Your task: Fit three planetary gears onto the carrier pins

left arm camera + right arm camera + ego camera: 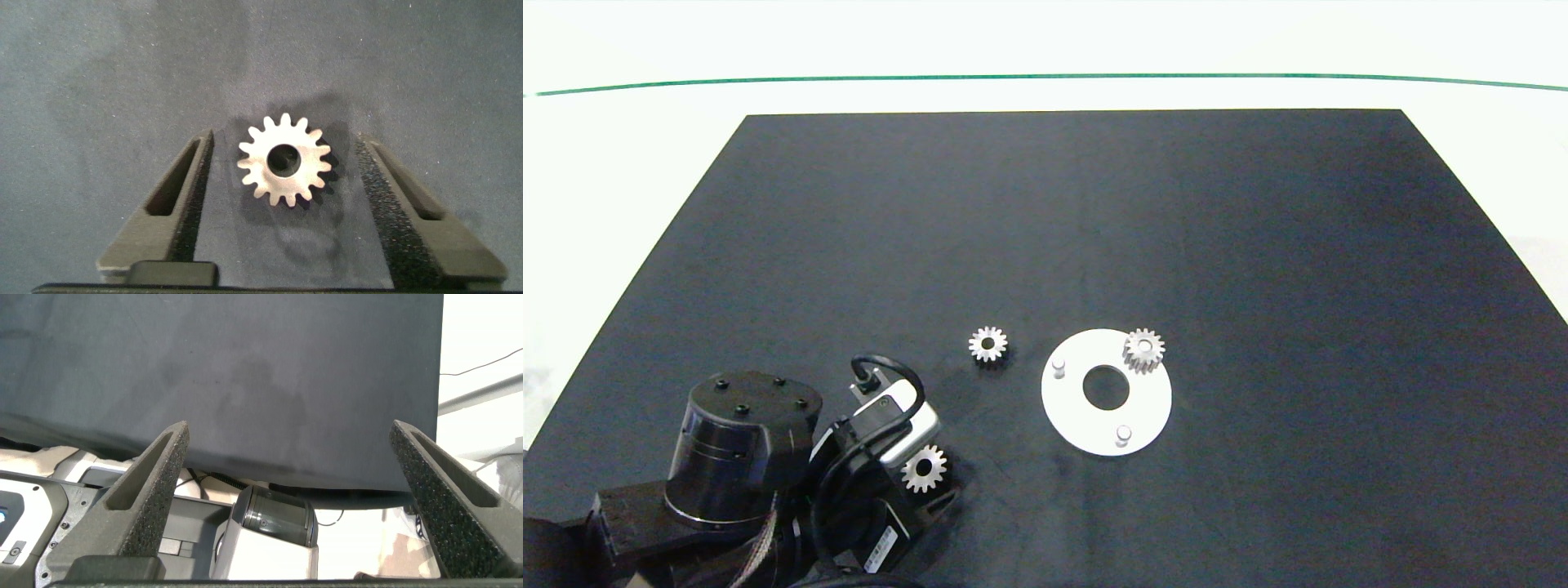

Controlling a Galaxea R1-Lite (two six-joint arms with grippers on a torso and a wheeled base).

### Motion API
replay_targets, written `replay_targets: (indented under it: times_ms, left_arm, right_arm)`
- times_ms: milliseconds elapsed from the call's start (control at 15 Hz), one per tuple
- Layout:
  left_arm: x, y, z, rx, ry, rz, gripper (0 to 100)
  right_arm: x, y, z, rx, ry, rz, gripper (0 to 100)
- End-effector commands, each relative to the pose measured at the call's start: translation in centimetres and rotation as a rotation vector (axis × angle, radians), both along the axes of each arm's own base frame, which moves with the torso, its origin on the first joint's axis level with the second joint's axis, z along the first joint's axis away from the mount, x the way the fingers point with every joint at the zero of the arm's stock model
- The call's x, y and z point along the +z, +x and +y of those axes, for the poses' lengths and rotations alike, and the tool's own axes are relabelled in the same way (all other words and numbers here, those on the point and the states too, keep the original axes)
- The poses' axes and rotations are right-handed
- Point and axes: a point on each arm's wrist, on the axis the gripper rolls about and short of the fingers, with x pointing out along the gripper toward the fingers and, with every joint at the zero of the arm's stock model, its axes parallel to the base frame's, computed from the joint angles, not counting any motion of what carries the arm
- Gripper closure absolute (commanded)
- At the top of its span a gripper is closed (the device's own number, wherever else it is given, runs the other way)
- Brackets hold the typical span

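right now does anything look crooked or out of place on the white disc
Yes: the gear on the far-right peg of the disc seems tilted rather than flat, so perhaps not fully seated. The other two pegs are bare. The open left gripper straddles another gear.

Left arm (743, 457) comes in from the bottom-left corner in the head view, wrist bent so the left gripper (282, 163) points down at a tilt, hovering low with its jaws spread wide and nothing pinched between the foam-lined fingers (176, 204). Right gripper (286, 490) doesn't show up in the head view at all; its own wrist camera has its jaws wide apart too, empty, parked off by the edge.
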Motion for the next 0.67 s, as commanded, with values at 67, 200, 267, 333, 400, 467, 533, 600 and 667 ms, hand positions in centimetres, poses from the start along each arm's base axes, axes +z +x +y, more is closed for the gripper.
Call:
replay_targets:
  times_ms: [67, 200, 267, 333, 400, 467, 533, 600, 667]
  left_arm:
    - [-0.29, 0.02, 0.03, 0.001, 0.009, 0.007, 39]
    - [-0.26, 0.03, 0.07, 0.002, 0.009, 0.005, 42]
    - [-0.31, 0.03, 0.06, 0.003, 0.010, 0.008, 45]
    - [-0.48, 0.08, 0.03, 0.002, 0.016, 0.014, 46]
    - [-0.83, 0.02, 0.04, 0.001, 0.025, 0.024, 48]
    - [-0.96, -0.02, 0.07, 0.002, 0.026, 0.029, 51]
    - [-1.03, 0.01, 0.05, 0.002, 0.028, 0.031, 52]
    - [-1.12, 0.05, 0.01, 0.002, 0.031, 0.035, 54]
    - [-1.10, 0.07, 0.00, 0.002, 0.029, 0.032, 57]
  right_arm:
    - [-0.03, 0.00, 0.00, 0.002, -0.001, 0.007, 0]
    - [-0.08, -0.06, 0.01, 0.002, -0.002, 0.004, 0]
    - [-0.15, -0.15, 0.02, 0.002, -0.002, 0.000, 0]
    - [-0.15, -0.15, 0.02, 0.002, -0.002, 0.000, 0]
    - [-0.15, -0.15, 0.02, 0.002, -0.002, 0.000, 0]
    - [-0.15, -0.15, 0.02, 0.002, -0.002, 0.000, 0]
    - [-0.15, -0.15, 0.02, 0.002, -0.002, 0.000, 0]
    - [-0.15, -0.15, 0.02, 0.002, -0.002, 0.000, 0]
    - [-0.15, -0.15, 0.02, 0.002, -0.002, 0.000, 0]
